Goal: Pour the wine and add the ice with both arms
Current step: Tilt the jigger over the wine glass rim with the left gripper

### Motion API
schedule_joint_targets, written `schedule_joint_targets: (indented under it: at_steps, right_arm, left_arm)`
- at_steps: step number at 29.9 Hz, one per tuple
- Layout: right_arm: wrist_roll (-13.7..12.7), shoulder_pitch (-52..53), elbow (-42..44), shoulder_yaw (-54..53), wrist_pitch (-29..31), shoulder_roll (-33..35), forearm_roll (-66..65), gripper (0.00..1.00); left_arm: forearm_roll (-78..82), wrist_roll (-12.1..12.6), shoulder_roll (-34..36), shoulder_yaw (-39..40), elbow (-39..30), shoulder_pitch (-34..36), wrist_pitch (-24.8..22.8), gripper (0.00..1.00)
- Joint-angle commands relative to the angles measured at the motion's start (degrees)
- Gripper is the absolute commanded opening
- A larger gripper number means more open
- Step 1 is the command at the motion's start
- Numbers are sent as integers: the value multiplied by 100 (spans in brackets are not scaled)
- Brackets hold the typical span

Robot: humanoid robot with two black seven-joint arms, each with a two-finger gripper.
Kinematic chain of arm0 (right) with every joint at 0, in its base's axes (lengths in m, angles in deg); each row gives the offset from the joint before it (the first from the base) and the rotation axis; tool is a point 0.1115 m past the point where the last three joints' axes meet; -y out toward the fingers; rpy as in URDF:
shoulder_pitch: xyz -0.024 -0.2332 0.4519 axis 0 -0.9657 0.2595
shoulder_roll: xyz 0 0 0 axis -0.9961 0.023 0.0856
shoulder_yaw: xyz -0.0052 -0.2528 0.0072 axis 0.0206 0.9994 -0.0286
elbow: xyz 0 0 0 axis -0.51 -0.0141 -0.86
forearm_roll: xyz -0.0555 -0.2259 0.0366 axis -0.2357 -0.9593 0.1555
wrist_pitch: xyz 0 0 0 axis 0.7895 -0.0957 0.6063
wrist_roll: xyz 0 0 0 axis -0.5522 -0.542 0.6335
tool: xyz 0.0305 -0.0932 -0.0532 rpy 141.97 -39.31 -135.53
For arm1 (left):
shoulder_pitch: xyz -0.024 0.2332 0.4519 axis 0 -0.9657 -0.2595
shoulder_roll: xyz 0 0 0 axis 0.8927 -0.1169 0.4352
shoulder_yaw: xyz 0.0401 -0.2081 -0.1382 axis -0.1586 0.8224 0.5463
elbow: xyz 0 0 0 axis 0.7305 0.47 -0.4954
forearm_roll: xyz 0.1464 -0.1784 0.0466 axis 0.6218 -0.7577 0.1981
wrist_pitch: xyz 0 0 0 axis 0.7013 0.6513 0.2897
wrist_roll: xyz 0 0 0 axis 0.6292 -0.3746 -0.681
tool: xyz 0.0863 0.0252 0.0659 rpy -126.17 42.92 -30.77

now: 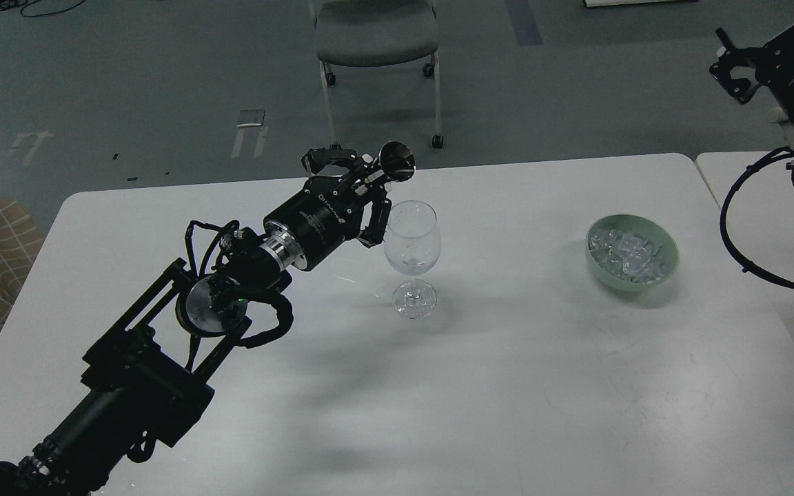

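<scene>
While one wine glass (411,256) stands upright, one bowl (632,253) holds ice (628,255).

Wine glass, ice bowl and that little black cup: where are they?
wine glass (412,238): head view, on its clear bowl.
ice bowl (670,265): head view, on its green right rim.
little black cup (397,161): head view, on its dark mouth.

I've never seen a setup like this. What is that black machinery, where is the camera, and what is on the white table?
The camera sits in a humanoid robot's head, looking down at its own two black arms. The left end effector holds a small dark cup, tipped toward a wine glass standing upright on the white table. To the right sits a green bowl of ice cubes. The right end effector is raised at the top right corner, holding nothing I can see. An office chair stands behind the table.
</scene>
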Motion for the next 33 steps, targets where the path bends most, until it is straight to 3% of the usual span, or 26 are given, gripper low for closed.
schedule_joint_targets:
  at_steps: [1, 25, 33]
  right_arm:
    - [0, 0, -1, 0, 2, -1, 0, 100]
    - [0, 9, -10, 0, 19, -1, 0, 100]
    - [0, 18, -19, -9, 19, -1, 0, 100]
  left_arm:
    - [158, 31, 25, 1, -5, -7, -9, 0]
    - [615, 189, 218, -17, -5, 248, -114, 0]
    - [905, 277, 324, -8, -5, 310, -360, 0]
